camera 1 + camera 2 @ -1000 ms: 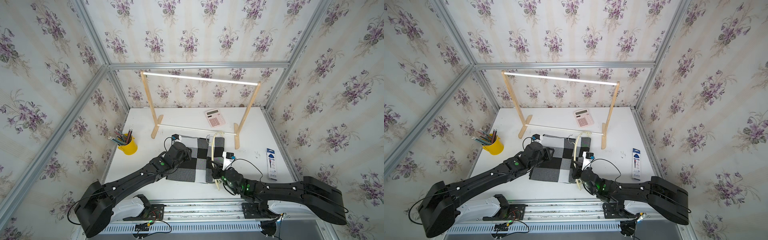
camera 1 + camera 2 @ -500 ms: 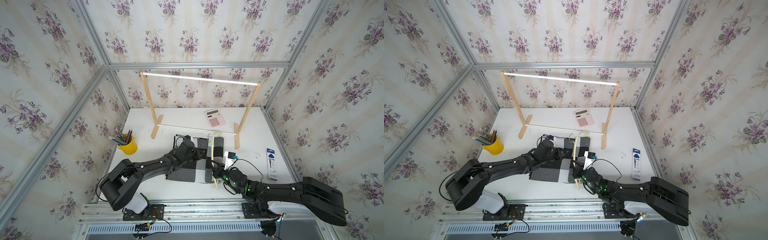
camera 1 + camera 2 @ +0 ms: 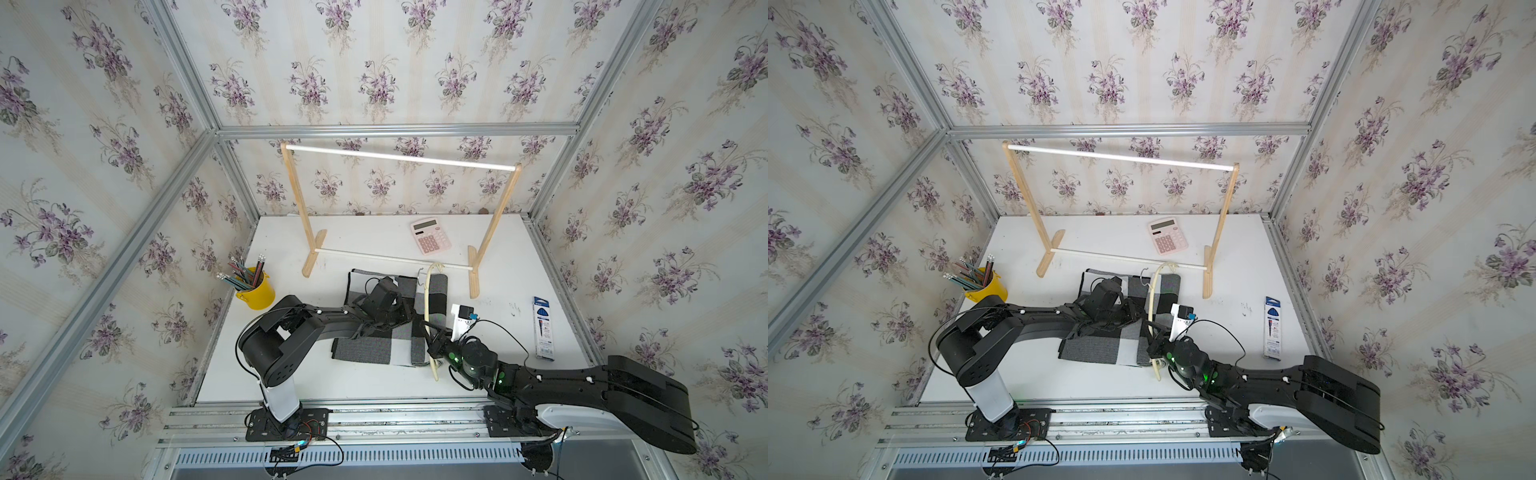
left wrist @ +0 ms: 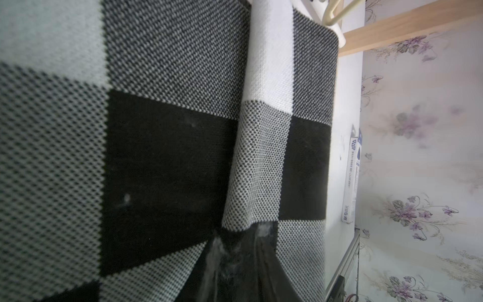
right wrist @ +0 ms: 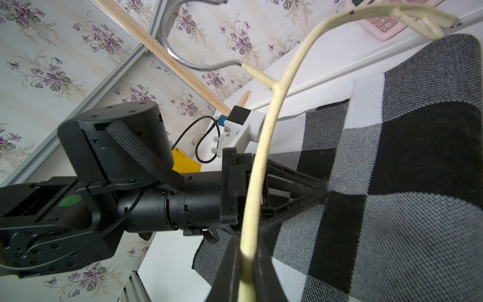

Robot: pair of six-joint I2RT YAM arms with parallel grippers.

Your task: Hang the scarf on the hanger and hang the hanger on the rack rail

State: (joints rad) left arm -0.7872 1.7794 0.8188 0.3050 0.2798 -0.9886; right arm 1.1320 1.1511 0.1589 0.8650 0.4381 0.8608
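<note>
Since a second ago the left arm has folded its elbow upward and carried the left tool [image 4: 243,239] farther across the scarf [image 3: 361,349], toward the hanger [image 5: 260,157]. A strip of the cloth that lay folded then is still a fold.

In the left wrist view that grey and white fold narrows into the left tool's fingertips, which are not yet closed on it. The rest of the scarf lies spread on the tabletop [image 3: 374,395] beneath the tool.

The right tool [image 5: 247,264] is clamped on the cream arch of the hanger near its nearer end, with a short stub sticking out past the fingers toward the front edge. From the grip the arch curves up and away over the right part of the scarf. Its far end reaches the lower white rod of the wooden rack [image 3: 296,199].

Behind that rod a pink calculator [image 3: 431,236] lies flat. A yellow cup of pencils [image 3: 255,291] stands at the left edge of the tabletop, well apart from the cloth. A blue and white pencil box [image 3: 543,328] lies near the right edge.
</note>
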